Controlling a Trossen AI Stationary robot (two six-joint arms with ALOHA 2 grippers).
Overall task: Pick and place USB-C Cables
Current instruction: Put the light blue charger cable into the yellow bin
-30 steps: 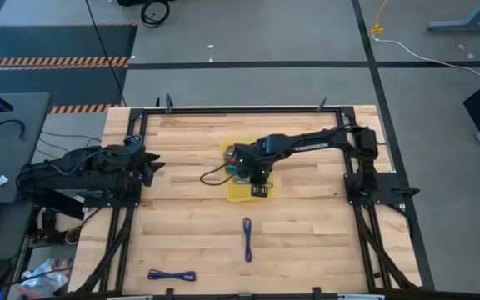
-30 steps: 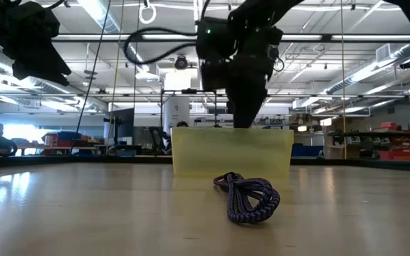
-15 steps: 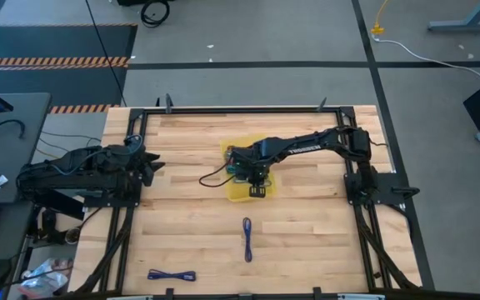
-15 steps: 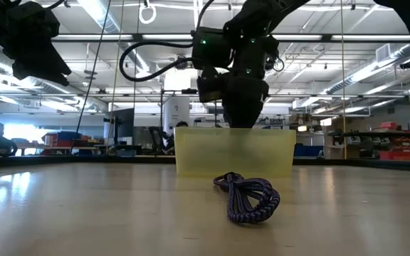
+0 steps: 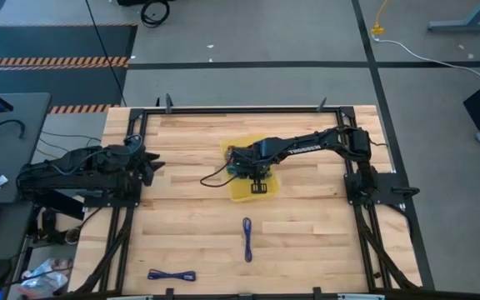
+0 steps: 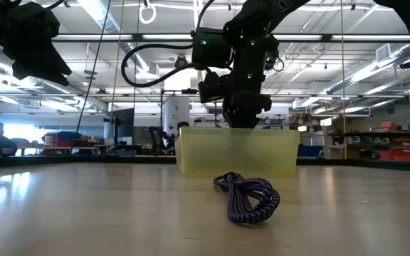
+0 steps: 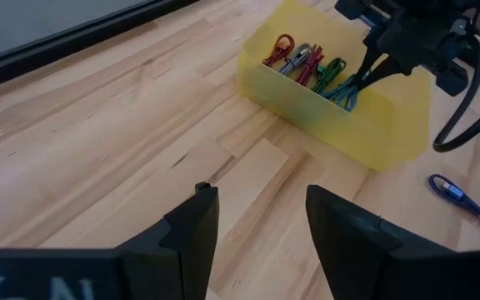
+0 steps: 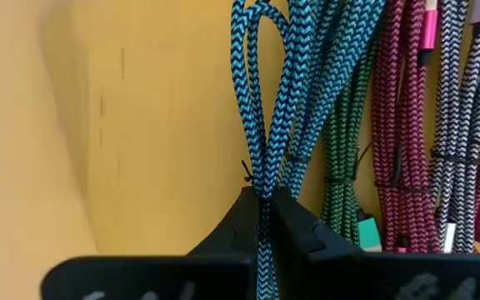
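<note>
Over the yellow tray (image 5: 242,196), mid-table: right gripper (image 5: 258,185), pinched shut on a teal cable (image 8: 267,108), fingers (image 8: 294,223) meeting on the braid just below its loop. Reaches in from the table's right side, fingertips down inside the tray in the low view (image 6: 242,117). Sits a little farther toward the tray's back than a second ago, when it hung nearer the front edge. Tray itself shifted a touch rightward in the low view (image 6: 235,151) since then; same spot on the table from above.

Beside the teal cable in the tray: green cable (image 8: 344,179), maroon cable (image 8: 402,125), grey cable (image 8: 455,133), lying side by side on the yellow floor. From the left wrist view, same cluster at the tray's far end: red (image 7: 279,50), grey (image 7: 298,57), green (image 7: 333,71), teal (image 7: 346,90) under the dark fingers.

Outside the tray, unchanged: one blue cable (image 5: 247,239) stretched out on the wood toward the front of the table, seen coiled and close in the low view (image 6: 249,198); another blue cable (image 5: 172,275) lying at the front edge, left of it.

At the table's left edge: left gripper (image 7: 258,221), parked, jaws part open, nothing between them, same pose as before.
</note>
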